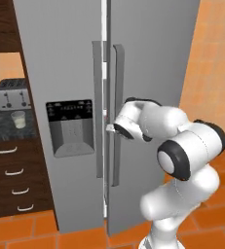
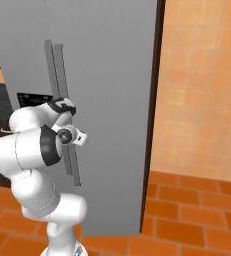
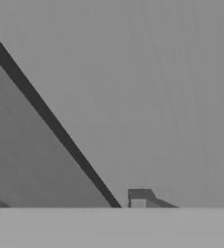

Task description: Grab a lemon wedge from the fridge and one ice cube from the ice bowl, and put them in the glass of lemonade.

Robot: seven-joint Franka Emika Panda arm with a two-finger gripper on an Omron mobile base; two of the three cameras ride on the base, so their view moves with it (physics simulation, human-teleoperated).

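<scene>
Tool [image 1: 112, 128] at right-door handle [image 1: 117, 114] of fridge [image 1: 65, 58], grip state cannot tell. Glass of lemonade [image 1: 19, 119] far left on desk [image 1: 7, 127]. Risk: tool slips off handle, door opens no further

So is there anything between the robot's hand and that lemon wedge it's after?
Yes, the fridge itself. Both doors look nearly shut, with just a thin gap between them, so whatever is inside stays hidden. The hand sits at the right door's handle; that door must swing open first.
</scene>
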